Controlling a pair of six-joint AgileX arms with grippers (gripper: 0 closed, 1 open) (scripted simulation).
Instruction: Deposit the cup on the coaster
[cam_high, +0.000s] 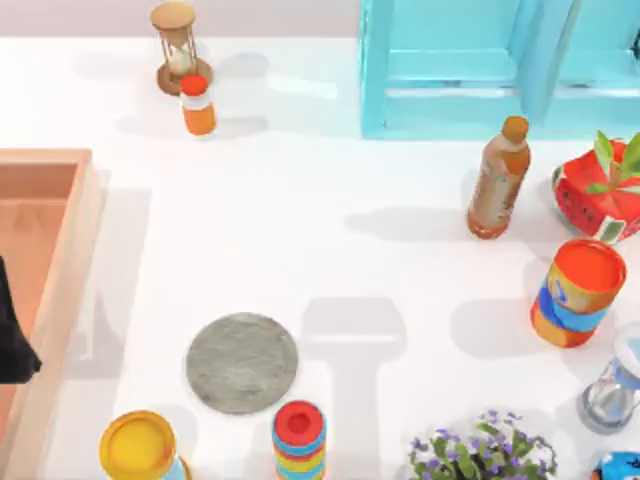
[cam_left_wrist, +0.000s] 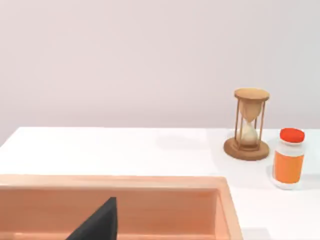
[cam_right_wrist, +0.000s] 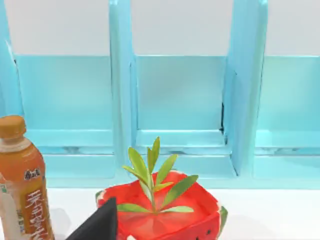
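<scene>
Standing upright at the table's right edge: cup (cam_high: 612, 392).

Setting: rendered simulation tabletop. White table (cam_high: 300, 230) stood before a blank wall, cluttered with unrelated props: hourglass (cam_high: 178, 48), turquoise shelf unit (cam_high: 470, 65), watermelon-patterned planter (cam_high: 600, 190), wooden tray (cam_high: 50, 260).

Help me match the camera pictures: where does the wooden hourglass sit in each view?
Top view: the hourglass stands near the table's far edge, left of centre, just behind the orange pill bottle.
Left wrist view: the hourglass stands upright on the white table beyond the wooden tray, beside the same bottle.
Right wrist view: this camera faces the blue shelf and the watermelon planter instead.
Shared landmark: the orange pill bottle.
</scene>
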